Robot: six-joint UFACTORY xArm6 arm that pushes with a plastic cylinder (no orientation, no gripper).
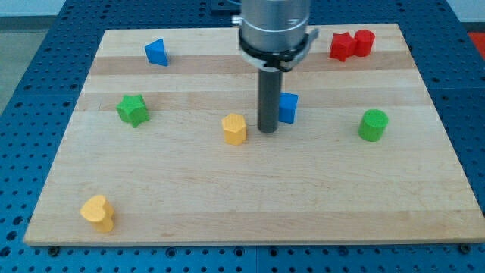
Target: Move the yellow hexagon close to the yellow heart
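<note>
1. my tip [267, 131] sits just to the view's right of the yellow hexagon [235, 129], w/ a small gap, can't tell if touching.
2. no claw on this rig, just the rod, so nothing held.
3. blue cube [289, 108] right behind the rod.
4. yellow heart [98, 213] way off at the board's [227, 197] bottom-left, well apart from the hexagon.
5. green star [132, 110] on the left.

Bright even overhead light, soft short shadows, slightly soft focus

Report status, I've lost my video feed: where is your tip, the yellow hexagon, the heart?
My tip just right of the yellow hexagon, blue block behind it. Yellow heart far off, view's bottom left. Path between looks clear.
</note>
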